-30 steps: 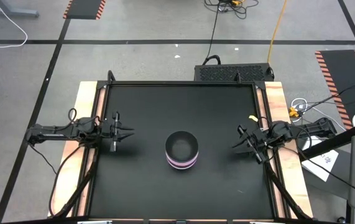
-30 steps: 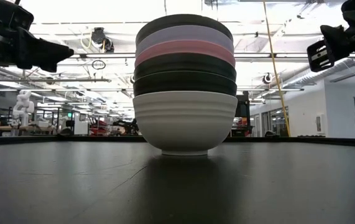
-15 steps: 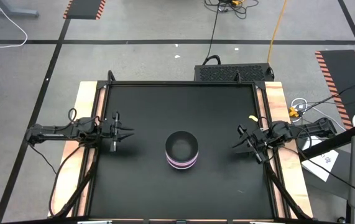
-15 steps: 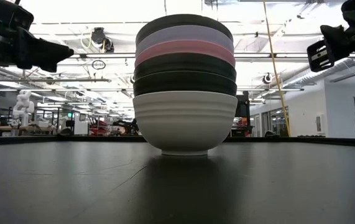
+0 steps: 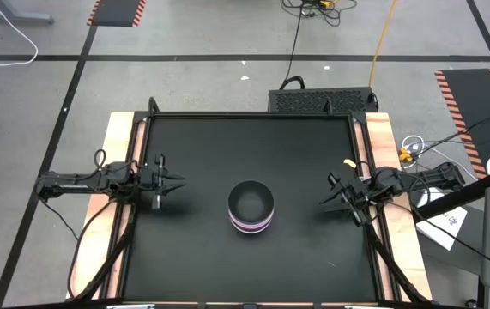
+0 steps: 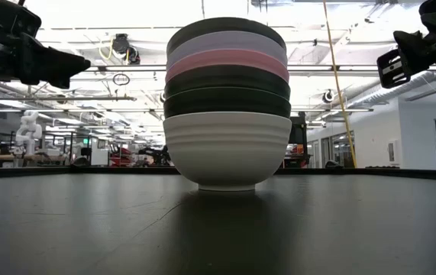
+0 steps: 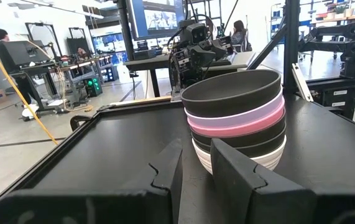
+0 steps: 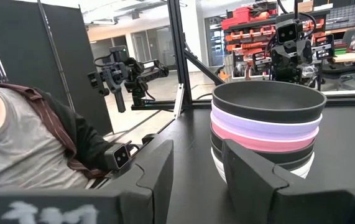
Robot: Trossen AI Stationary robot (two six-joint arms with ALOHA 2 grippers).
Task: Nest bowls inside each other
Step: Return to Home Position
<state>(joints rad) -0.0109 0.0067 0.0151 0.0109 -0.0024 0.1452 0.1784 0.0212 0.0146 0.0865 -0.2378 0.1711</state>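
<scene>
Robot: Nothing has moved since a second ago. My left claw (image 5: 174, 182) and right claw (image 5: 325, 200) hang at opposite edges of the black-topped bench (image 5: 202, 146), well apart from the stack of small round plastic-looking bowls (image 5: 251, 209) at its middle.

Inspector: Claw state?

Robot: Both empty. The left fingers (image 7: 168, 177) are narrowly parted, the right fingers (image 8: 155, 171) wider. I judge they are held clear because nesting looks complete and I am parking.

Inspector: Count.

Robot: Six bowls, one upright stack. The white bowl (image 6: 227, 153) is on the bench at the bottom, with two black bowls (image 6: 227, 103) nested above it. Then come the pink bowl (image 6: 227, 63), the lavender bowl (image 6: 227, 46) and a third black bowl (image 6: 227, 29) on top. Three black, one each otherwise.
</scene>
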